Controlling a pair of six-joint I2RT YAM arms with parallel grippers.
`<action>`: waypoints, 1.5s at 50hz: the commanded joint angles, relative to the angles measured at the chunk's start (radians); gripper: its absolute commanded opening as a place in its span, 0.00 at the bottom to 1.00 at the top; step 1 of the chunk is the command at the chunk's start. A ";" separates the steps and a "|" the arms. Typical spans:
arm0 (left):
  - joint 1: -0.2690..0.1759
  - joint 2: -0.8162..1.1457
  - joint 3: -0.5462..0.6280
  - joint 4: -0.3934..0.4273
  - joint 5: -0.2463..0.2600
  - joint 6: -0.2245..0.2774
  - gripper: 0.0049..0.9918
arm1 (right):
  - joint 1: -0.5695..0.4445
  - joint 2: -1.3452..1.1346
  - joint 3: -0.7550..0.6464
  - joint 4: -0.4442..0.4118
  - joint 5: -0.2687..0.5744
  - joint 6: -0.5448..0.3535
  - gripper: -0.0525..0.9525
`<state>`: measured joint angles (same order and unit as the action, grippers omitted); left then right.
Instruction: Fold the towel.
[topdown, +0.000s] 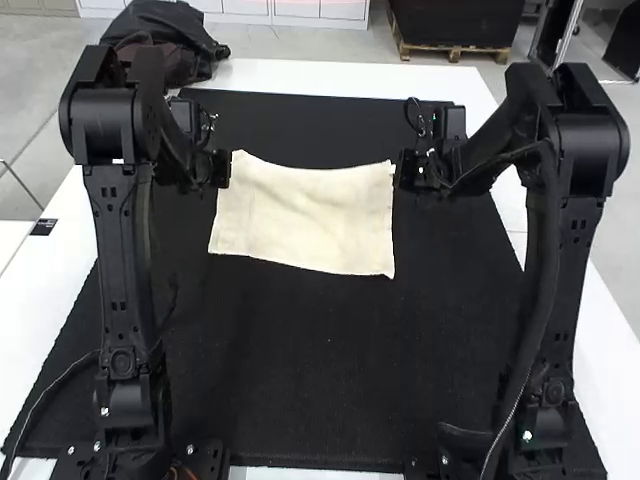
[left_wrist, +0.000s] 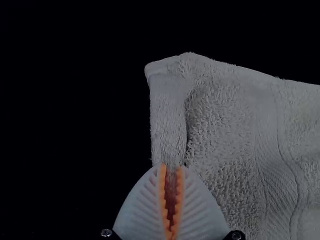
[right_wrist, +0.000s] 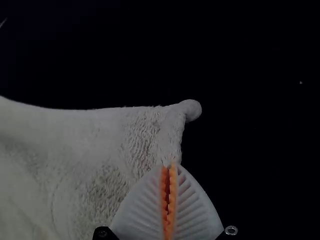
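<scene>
Cream towel (topdown: 305, 222), spread wide
It stretches over the black mat (topdown: 320, 370), toward 12 o'clock, its far edge sagging between the 10 and 2 o'clock corners.

White table (topdown: 350, 78) (black mat (topdown: 310, 380) atop)

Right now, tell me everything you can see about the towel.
The towel is cream-coloured and looks like looped terry, with a smoother woven band near one side and stitched hems. It is spread broadly between the arms, over the black mat. The left pincer and the right pincer each grip it near a far corner, and its far edge sags between them. Faint creases show. Whether its near part touches the mat, I can't tell.
</scene>
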<state>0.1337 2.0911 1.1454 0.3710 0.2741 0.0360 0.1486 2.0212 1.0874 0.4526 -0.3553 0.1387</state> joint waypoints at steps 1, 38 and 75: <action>0.014 -0.043 -0.010 0.005 0.013 -0.008 0.02 | -0.017 -0.039 -0.018 -0.014 -0.051 0.035 0.02; 0.014 -0.206 -0.150 -0.017 0.056 -0.004 0.02 | -0.018 -0.199 -0.119 -0.051 -0.097 0.052 0.02; 0.052 -0.318 -0.280 -0.010 0.076 0.025 0.02 | -0.053 -0.315 -0.227 -0.081 -0.116 0.062 0.02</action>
<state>0.1551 1.8145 0.8734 0.3431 0.3405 0.0425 0.1226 1.7481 0.8703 0.3668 -0.4564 0.1921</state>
